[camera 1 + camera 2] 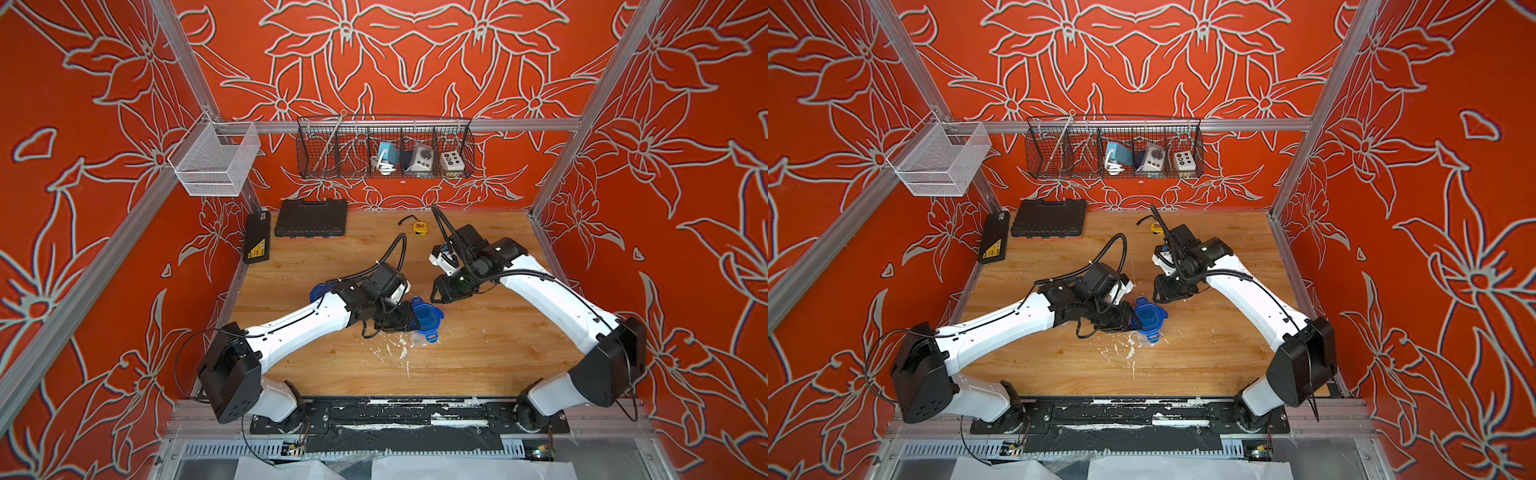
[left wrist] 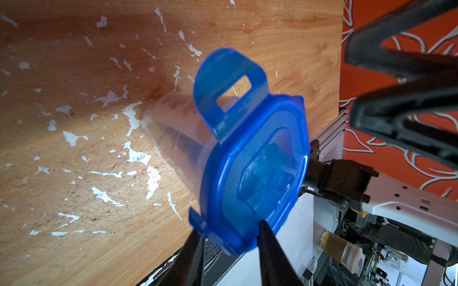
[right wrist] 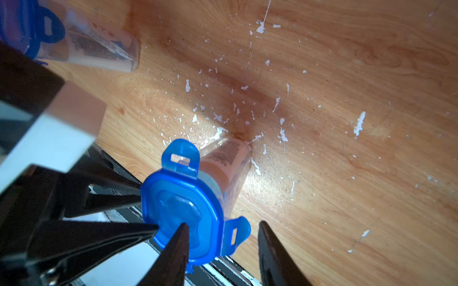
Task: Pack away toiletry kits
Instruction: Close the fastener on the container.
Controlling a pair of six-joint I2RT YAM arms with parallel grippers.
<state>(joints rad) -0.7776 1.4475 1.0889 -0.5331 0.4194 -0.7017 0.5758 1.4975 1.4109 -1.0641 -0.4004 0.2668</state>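
A clear cup (image 2: 178, 128) with white printed items inside stands upright mid-table, capped by a blue lid (image 1: 426, 316). My left gripper (image 2: 230, 237) is shut on the lid's rim, one finger on top and one against the side, as the right wrist view also shows. My right gripper (image 3: 223, 230) hovers open over the opposite rim, its fingers straddling a sideways lid tab (image 3: 238, 232). Another tab (image 3: 181, 154) stands raised. A second lidded cup (image 3: 99, 49) stands behind my left arm; only its blue lid (image 1: 318, 291) peeks out in a top view.
A black tool case (image 1: 311, 218) and a flat black case (image 1: 257, 237) sit at the back left. A yellow tape measure (image 1: 419, 227) lies at the back middle. A black wire basket (image 1: 384, 153) and a white basket (image 1: 214, 160) hang above the table.
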